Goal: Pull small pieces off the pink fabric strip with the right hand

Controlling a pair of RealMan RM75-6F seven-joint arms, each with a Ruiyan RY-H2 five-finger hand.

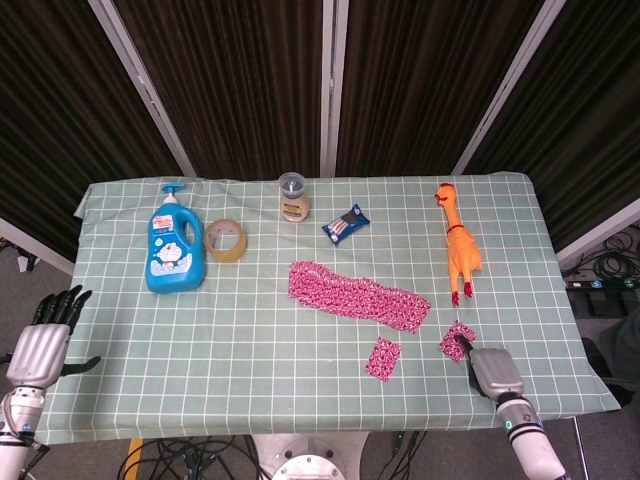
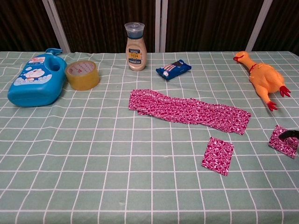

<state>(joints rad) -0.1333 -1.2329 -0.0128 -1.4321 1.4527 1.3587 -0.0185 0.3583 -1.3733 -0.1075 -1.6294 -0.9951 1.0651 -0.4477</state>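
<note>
A lab test stage: checked tablecloth (image 1: 300,340), dark curtains (image 1: 240,80) behind, loose cables (image 1: 200,455) on the floor.
</note>
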